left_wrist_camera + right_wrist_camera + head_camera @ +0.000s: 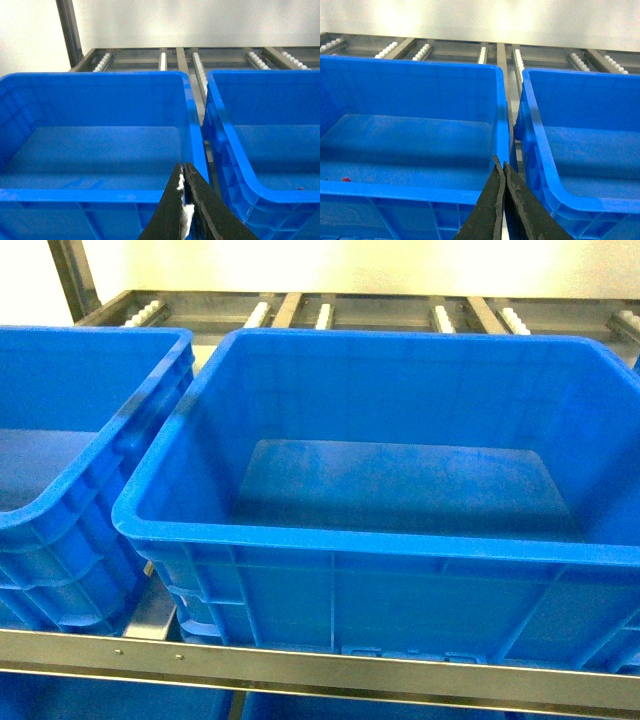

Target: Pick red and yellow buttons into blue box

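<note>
A deep blue box fills the middle of the head view, and the floor I can see in it is bare. Neither gripper shows there. In the left wrist view my left gripper is shut, its black fingers pressed together with white fluff between them, in front of the gap between two blue boxes. My right gripper is shut too, before the near right corner of a blue box. A tiny red bit peeks over that box's near rim, too small to identify. The yellow button is out of view.
A second crate stands left of the middle one, and another to its right. All rest on a steel rack with roller rails behind and a front steel bar. More blue plastic shows below the bar.
</note>
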`<state>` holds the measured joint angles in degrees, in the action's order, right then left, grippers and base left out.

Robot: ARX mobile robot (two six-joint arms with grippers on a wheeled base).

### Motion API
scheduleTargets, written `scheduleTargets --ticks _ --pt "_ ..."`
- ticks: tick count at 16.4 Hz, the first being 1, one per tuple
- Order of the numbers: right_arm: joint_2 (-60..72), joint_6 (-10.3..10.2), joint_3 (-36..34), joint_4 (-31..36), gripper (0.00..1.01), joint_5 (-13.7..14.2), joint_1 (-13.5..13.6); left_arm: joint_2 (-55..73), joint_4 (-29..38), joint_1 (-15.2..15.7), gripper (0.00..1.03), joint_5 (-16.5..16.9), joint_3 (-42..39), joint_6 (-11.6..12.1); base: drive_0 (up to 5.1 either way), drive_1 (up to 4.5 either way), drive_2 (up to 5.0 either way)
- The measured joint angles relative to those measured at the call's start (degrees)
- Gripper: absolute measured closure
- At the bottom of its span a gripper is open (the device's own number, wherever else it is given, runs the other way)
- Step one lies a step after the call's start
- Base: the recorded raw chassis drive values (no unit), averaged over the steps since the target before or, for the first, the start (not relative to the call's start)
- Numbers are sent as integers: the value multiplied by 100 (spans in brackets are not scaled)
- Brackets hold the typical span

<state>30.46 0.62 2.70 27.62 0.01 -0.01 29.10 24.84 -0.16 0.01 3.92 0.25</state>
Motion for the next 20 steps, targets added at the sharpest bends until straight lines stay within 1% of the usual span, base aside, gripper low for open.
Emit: scheduleTargets --ticks 1,2,3,4,8,11,15,17,18,19,20 --pt "-127 0 -76 59 99 0 0 -173 -125 0 101 -2 -63 -2 0 0 0" --pt "-223 0 -212 -22 99 0 0 -348 -245 7 101 -2 -107 -2 0 0 0" --pt "-468 0 -212 -238 99 0 0 -592 -420 4 101 0 -153 -2 0 0 0" --pt "-748 0 -212 -433 99 -2 0 -693 -210 4 101 0 -302 -2 0 0 0" --pt "-1384 0 -212 -1062 99 0 0 -1255 -815 7 101 -2 -313 -2 0 0 0" --pt "-1707 0 -212 -1408 99 0 0 -1600 -1161 4 101 -2 -313 -2 0 0 0" --pt "-1993 0 -212 -1700 99 0 0 -1869 -1449 7 101 -2 -313 -2 0 0 0" --pt "-2170 -2 -210 -1939 99 0 0 -2177 -1851 7 101 -4 -304 -4 0 0 0" --pt "-2441 -2 -205 -2337 99 0 0 -2369 -2157 7 101 -2 -308 -2 0 0 0" --pt "-2922 -2 -208 -2817 99 0 0 -2848 -2522 7 101 -2 -308 -4 0 0 0" --pt "-3018 0 -184 -2693 99 -7 0 -2848 -2439 4 101 -17 -282 -4 0 0 0"
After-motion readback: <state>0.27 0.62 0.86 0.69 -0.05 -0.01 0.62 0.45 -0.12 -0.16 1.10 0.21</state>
